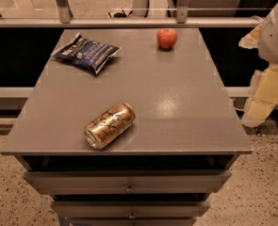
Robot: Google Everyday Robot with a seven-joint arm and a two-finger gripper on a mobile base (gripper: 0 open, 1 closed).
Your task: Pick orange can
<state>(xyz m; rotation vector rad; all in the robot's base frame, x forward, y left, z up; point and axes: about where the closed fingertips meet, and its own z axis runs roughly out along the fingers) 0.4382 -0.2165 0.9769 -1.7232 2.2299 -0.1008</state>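
The orange can (pixel 110 125) lies on its side near the front left of the grey table top (pixel 176 102), its silver rim pointing toward the front-left corner. It is shiny orange-gold with dark swirly markings. My arm hangs at the right edge of the view, beside the table and off its top. My gripper (pixel 262 102) points downward there, well to the right of the can and not touching anything.
A dark blue chip bag (pixel 85 52) lies at the back left of the table. A red apple (pixel 167 38) stands at the back centre. Drawers (pixel 129 181) sit below the front edge. A rail (pixel 129 21) runs behind the table.
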